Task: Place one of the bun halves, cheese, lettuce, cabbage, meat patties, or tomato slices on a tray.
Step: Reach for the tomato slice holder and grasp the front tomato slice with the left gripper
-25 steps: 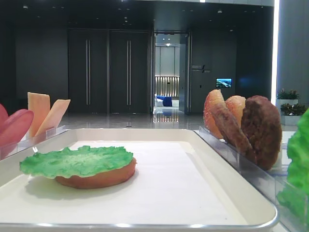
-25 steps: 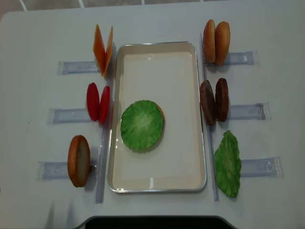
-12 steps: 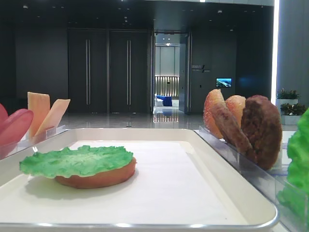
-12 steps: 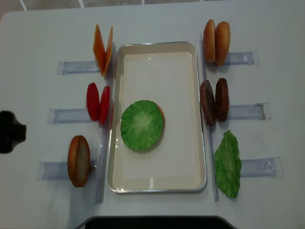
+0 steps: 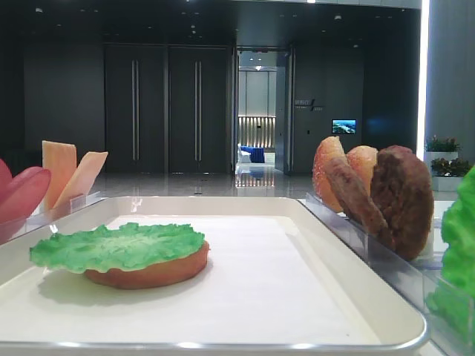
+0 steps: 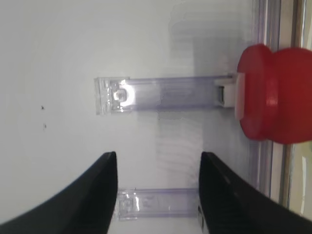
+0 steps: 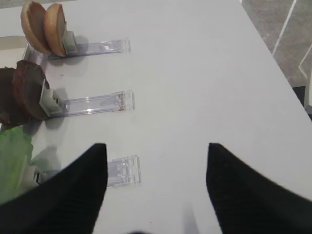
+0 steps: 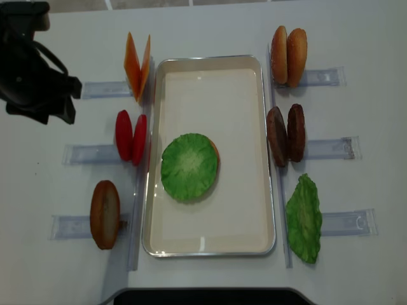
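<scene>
The left gripper [image 6: 158,195] is being held with its jaws apart and nothing between them, low over the bare table [image 8: 38,184]. Just ahead of it and to one side, the tomato slices [image 6: 275,92] are standing on edge at the end of a clear holder rack [image 6: 161,93]; a second rack [image 6: 156,208] is lying between the fingertips.

Beyond the tomato slices, the tray [image 8: 210,244] is being occupied by a single stack: a bun half [image 5: 148,273] lying flat with a lettuce leaf [image 8: 189,166] spread over it. Judged from this, the build is being carried only part of the way, and the cheese is probably being lined up as the next item.

Further out from this gripper, the cheese [image 8: 137,65] is propped in its rack, and a lone bun half [image 8: 105,214] is standing in another rack. Across the tray, the remaining bun halves [image 8: 288,55], the meat patties [image 8: 285,135] and a spare lettuce leaf [image 8: 303,218] are waiting, untouched.

The right gripper [image 7: 153,187] is also being kept wide apart and empty, well off to the far side, with the ends of those racks ahead of it.

Everything is being supported on a plain white tabletop. Behind it, a dark hall with tall double doors [image 5: 167,111] and a lit corridor [image 5: 257,119] is being shown.
</scene>
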Controlling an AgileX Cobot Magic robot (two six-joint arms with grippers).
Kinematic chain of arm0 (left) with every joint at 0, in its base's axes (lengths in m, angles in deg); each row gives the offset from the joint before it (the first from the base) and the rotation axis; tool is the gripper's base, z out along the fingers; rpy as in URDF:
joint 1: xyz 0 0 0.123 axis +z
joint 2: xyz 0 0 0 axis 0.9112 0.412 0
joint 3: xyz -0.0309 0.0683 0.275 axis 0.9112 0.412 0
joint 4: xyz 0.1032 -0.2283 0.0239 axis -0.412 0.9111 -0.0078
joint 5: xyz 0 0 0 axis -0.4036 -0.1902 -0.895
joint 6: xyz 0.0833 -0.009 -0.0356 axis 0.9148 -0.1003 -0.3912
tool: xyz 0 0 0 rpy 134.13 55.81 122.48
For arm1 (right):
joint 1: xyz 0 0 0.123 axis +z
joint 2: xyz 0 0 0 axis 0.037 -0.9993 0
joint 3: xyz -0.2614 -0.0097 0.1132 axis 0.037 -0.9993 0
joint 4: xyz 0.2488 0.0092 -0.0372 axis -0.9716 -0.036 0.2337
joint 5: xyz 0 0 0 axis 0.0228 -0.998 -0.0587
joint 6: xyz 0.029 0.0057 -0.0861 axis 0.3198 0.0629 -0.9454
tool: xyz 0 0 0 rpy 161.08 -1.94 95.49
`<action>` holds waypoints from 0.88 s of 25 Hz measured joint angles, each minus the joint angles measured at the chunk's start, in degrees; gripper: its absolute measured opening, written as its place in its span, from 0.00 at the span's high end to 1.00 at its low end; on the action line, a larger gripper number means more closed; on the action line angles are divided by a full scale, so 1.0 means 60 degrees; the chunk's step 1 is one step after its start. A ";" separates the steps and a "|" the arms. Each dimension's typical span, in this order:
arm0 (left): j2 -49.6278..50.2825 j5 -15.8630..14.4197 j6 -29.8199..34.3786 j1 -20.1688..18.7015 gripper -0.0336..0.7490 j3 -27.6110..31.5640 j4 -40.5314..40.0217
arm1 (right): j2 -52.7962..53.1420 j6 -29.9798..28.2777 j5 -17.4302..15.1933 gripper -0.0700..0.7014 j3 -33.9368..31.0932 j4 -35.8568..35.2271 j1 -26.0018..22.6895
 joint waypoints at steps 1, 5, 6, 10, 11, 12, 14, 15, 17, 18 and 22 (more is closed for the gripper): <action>0.0282 0.0000 0.0000 0.0000 0.43 -0.0255 -0.0002 | 0.0000 0.0000 0.0000 0.36 0.0000 0.0000 0.0000; 0.1010 0.0011 0.0000 0.0000 0.43 -0.1068 0.0010 | 0.0000 0.0000 0.0000 0.36 0.0000 0.0000 0.0000; 0.1104 0.0018 0.0000 0.0000 0.43 -0.1195 0.0010 | 0.0000 0.0000 0.0000 0.36 0.0000 0.0000 0.0000; 0.1159 0.0018 -0.0402 -0.0146 0.43 -0.1345 0.0046 | 0.0000 0.0000 0.0000 0.36 0.0000 0.0007 0.0000; 0.1159 0.0018 -0.0539 -0.0280 0.43 -0.1345 0.0046 | 0.0000 0.0000 0.0000 0.36 0.0000 0.0007 0.0000; 0.1159 0.0018 -0.0671 -0.0465 0.43 -0.1345 0.0046 | 0.0000 0.0000 0.0000 0.36 0.0000 0.0007 0.0000; 0.1159 0.0018 -0.1000 -0.0919 0.43 -0.1345 0.0046 | 0.0000 0.0000 0.0000 0.36 0.0000 0.0007 0.0000; 0.1159 0.0018 -0.1231 -0.1193 0.43 -0.1345 0.0046 | 0.0000 0.0000 0.0000 0.36 0.0000 0.0007 0.0000; 0.1159 0.0030 -0.1722 -0.1688 0.43 -0.1355 0.0046 | 0.0000 0.0000 0.0000 0.36 0.0000 0.0007 0.0000; 0.1159 0.0030 -0.2009 -0.1930 0.43 -0.1355 0.0037 | 0.0000 0.0000 0.0000 0.36 0.0000 0.0007 0.0000; 0.1159 0.0030 -0.2941 -0.2623 0.43 -0.1355 0.0029 | 0.0000 0.0000 0.0000 0.36 0.0000 0.0007 0.0000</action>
